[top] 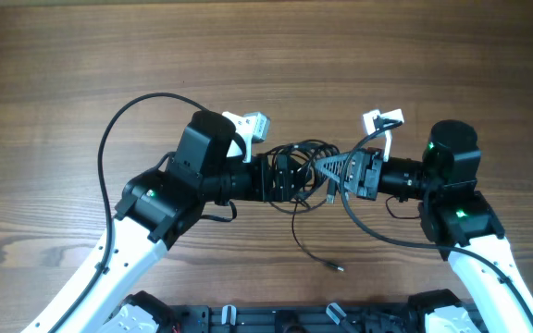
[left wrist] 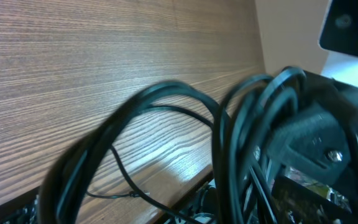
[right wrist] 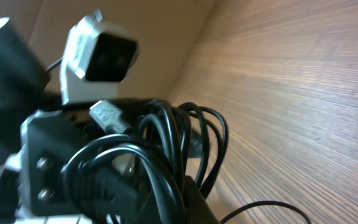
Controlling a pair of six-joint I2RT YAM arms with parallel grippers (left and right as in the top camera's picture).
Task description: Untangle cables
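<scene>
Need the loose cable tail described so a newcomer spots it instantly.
At the middle of the wooden table is a black cable bundle. One thin strand drops from it toward the robot's side, ending in a small plug. It is the only strand ending free on bare wood.

- No words, numbers, brand names or signs can be read in any of the three views.
</scene>
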